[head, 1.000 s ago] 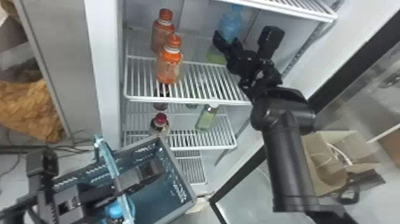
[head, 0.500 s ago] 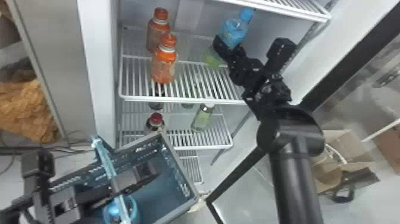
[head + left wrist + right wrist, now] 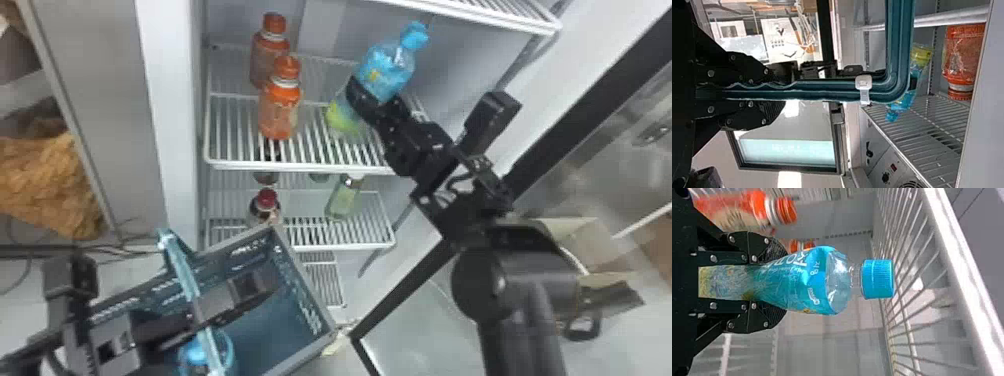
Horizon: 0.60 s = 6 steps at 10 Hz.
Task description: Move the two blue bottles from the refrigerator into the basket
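In the head view, my right gripper (image 3: 377, 102) holds a blue bottle (image 3: 385, 70) tilted, cap up and to the right, its greenish lower end over the middle shelf. The right wrist view shows both fingers of my right gripper (image 3: 756, 282) against the sides of the blue bottle (image 3: 805, 282). My left gripper (image 3: 250, 286) lies across the basket (image 3: 305, 260); in the left wrist view, my left gripper (image 3: 756, 92) is clamped on the teal basket handle (image 3: 828, 91). Another blue bottle (image 3: 202, 350) is inside the basket, partly hidden by the handle.
Two orange bottles (image 3: 280, 107) stand left of the held bottle on the wire shelf (image 3: 300, 165). A dark bottle with a red cap (image 3: 265, 205) and a pale green one (image 3: 344, 197) are lower down. The open fridge door's black edge (image 3: 400, 295) runs along the right.
The right gripper has drawn the blue bottle forward from deeper in the fridge, and the bottle now leans more. The head view has shifted slightly; the left gripper stays at the basket.
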Each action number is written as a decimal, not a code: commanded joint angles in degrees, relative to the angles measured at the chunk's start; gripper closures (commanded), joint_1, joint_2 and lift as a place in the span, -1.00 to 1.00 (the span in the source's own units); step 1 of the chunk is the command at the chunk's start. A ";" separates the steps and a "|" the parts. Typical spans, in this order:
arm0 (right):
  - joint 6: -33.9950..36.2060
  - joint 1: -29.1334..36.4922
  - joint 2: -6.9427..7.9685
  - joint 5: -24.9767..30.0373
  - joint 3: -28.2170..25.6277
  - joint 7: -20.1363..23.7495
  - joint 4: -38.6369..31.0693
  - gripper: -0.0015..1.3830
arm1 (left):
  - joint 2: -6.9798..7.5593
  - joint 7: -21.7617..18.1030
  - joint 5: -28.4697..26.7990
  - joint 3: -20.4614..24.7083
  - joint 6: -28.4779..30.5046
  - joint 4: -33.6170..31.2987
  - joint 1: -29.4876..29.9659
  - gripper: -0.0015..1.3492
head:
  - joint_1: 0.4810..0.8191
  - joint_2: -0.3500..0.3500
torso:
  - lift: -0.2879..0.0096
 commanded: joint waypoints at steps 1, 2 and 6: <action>2.10 4.15 0.01 -1.69 0.01 0.51 -4.54 0.84 | 0.00 0.00 0.00 0.00 -0.01 -0.07 0.00 0.78 | 0.27 -0.91 | 0.87; 3.36 6.68 0.10 -2.61 0.01 1.04 -7.36 0.84 | 0.00 0.00 0.00 0.00 -0.01 0.07 0.00 0.78 | 0.27 -0.89 | 0.87; 8.57 15.68 0.19 -6.72 1.04 2.97 -16.36 0.84 | 0.00 0.09 0.12 -0.11 -0.15 -0.07 0.29 0.78 | 0.27 -0.81 | 0.87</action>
